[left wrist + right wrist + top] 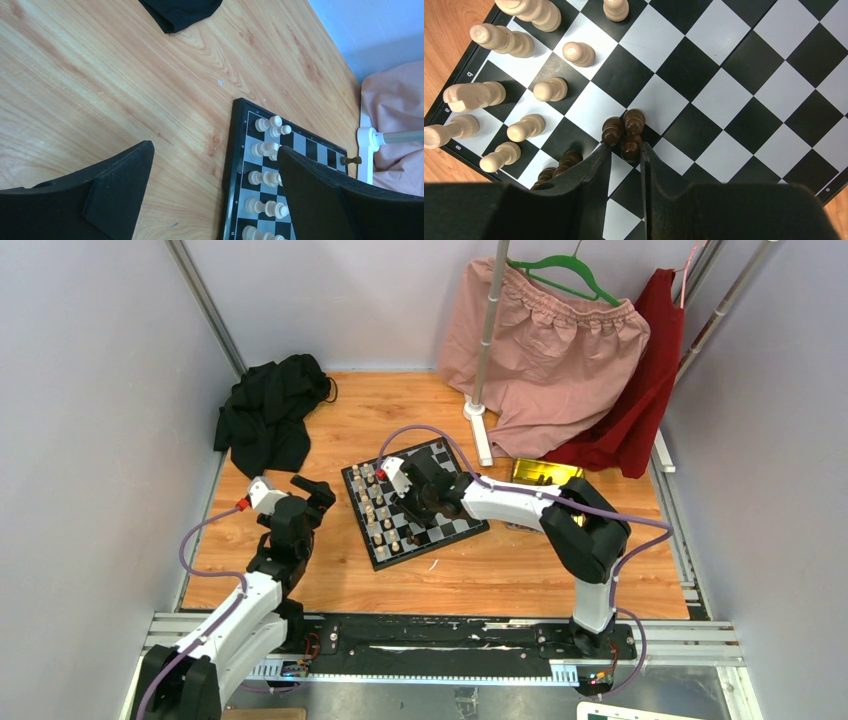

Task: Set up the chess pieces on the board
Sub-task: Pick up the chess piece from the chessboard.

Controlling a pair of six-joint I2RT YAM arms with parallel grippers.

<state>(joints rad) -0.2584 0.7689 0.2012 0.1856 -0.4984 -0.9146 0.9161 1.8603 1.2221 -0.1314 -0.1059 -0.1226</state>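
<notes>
Right gripper (626,150) was low over the board (719,35), fingers (594,175) almost together with a thin slot between them. One dark brown chessman (630,148) sat right at the mouth of the tips, against the finger on the wrist view's right. Can't tell if it was actually clamped.

Two more dark pieces (613,131) stood just beyond the tips, touching that one, so three in a tight cluster. Another dark pair (569,160) sat hard against the outer face of the other finger, partly hidden by it. Further out on that same side, the cream-white pieces (551,90) ran in two rows along the board's bordered edge.

In the top view this gripper sat mid-board, with the yellow tin (545,472) behind its forearm, just off the board's far corner.

Left gripper (215,147) was spread wide, nothing between the fingers, hanging over bare wood of the table (100,75). The board's near edge lay just ahead of its tips, toward the finger on the wrist view's right, which covered part of the cream rows. One lone dark chessman (351,160) lay at the board's far edge, near the white stand foot (367,136). The black cloth (180,12) was well ahead of the other finger.

Far end of the table: pink shorts (550,350) on a green hanger (565,270), with a red garment (650,390) beside them.
</notes>
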